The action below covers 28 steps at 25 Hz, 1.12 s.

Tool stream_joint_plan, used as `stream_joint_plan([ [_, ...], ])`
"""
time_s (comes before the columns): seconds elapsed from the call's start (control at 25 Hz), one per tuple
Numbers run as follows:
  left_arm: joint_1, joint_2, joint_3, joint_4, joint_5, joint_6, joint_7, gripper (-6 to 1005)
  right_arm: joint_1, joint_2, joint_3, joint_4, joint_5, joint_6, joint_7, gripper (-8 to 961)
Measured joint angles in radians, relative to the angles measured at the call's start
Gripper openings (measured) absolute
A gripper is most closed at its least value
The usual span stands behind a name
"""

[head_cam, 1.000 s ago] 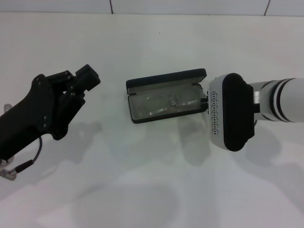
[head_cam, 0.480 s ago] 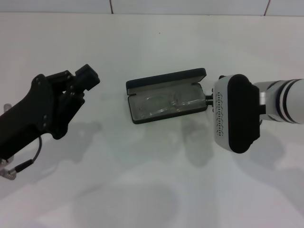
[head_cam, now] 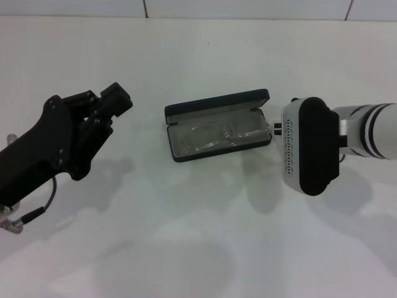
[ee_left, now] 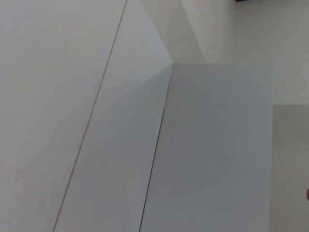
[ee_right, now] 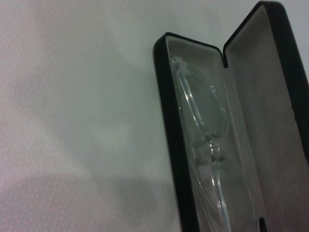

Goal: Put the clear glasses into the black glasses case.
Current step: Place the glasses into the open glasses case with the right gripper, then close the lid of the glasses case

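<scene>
A bare robot test room or lab, by its look: a plain, smooth white bench (head_cam: 198, 248) fills the head view, backed by a white panelled wall (head_cam: 248, 9) with thin dark seams, which the left wrist view shows too.

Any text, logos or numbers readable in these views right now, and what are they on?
None can be read.
A row of small dark marks runs along the white housing of the right gripper in the head view, too small to read.
The open black glasses case, the clear glasses inside it and the left gripper show no lettering.
</scene>
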<state>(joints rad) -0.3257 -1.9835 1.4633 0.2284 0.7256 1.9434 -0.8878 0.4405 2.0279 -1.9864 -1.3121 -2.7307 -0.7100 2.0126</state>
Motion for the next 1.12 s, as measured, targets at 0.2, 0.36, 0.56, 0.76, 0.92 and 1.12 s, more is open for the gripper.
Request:
stream_joint_plan([
  [0.2,0.0,0.0,0.0,0.0,0.0,0.0,-0.002,69,0.015,0.0,0.0,0.016,0.012,0.005,0.0,34],
  [0.36,0.0,0.0,0.0,0.0,0.0,0.0,-0.001,69,0.027,0.0,-0.007,0.026,0.019,0.008,0.0,34],
  [0.56,0.006,0.0,0.0,0.0,0.0,0.0,0.002,69,0.039,0.0,-0.013,0.038,0.03,0.011,-0.002,34],
  [0.76,0.01,0.0,0.0,-0.001,0.0,0.0,0.003,69,0.041,0.0,-0.027,0.037,0.035,0.012,-0.004,34],
  [0.92,0.01,0.0,0.001,-0.001,0.0,0.0,0.004,69,0.041,0.0,-0.041,0.032,0.036,0.012,-0.005,34],
  [1.12,0.01,0.0,0.003,-0.001,0.0,0.001,0.004,70,0.041,0.0,-0.051,0.027,0.036,0.012,-0.005,33],
])
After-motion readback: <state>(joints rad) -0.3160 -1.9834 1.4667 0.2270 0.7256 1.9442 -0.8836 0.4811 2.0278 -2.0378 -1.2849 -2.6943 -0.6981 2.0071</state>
